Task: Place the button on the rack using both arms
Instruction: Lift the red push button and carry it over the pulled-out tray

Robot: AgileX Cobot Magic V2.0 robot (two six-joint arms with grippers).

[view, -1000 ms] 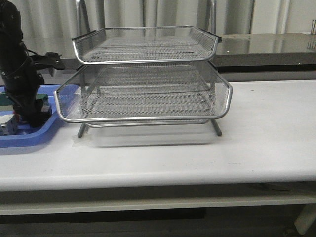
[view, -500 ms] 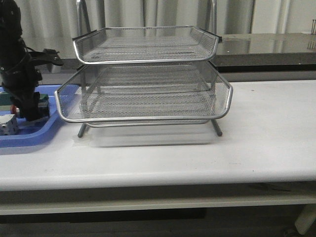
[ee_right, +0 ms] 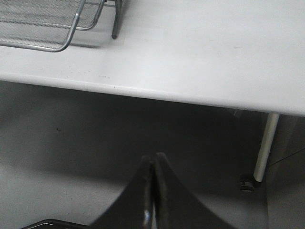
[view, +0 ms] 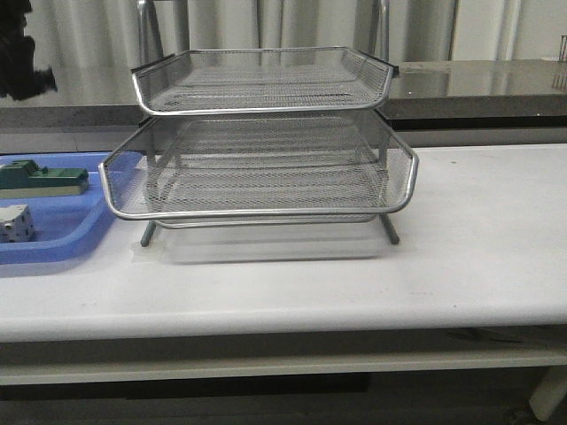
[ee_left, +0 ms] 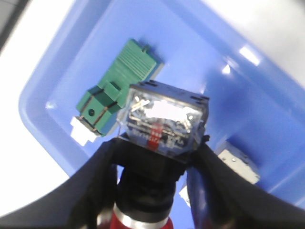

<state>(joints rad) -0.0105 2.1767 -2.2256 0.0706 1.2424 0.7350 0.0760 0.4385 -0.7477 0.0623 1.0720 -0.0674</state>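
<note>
At the far left edge of the counter (view: 496,230) you see the blue tray (view: 62,246), which holds a green block (view: 42,180) and a small white cube (view: 16,221). High at the left edge of the front view, a dark part of the left arm (view: 19,53) shows above the tray; its fingers are in that view.

In the left wrist view, the left gripper (ee_left: 157,157) has its jaws clamped on the button (ee_left: 159,143). You can see the button's clear rear block with its metal contacts, its black body pinched between the two fingers (ee_left: 95,186), and a silver ring and red cap at the lower edge. The button hangs in the air above the blue tray (ee_left: 267,119), with the green block (ee_left: 119,90) lying under it and a white cube (ee_left: 238,164) beside it.

At the middle of the counter, toward its back edge, stands the rack (view: 261,146); the wire shelves you can see hold nothing.

In the right wrist view, the right gripper (ee_right: 153,191) has its jaws together, tips touching. It hangs off the counter's front edge (ee_right: 190,93), over the floor, with a front corner of the rack (ee_right: 52,28) and one rack leg in sight.
</note>
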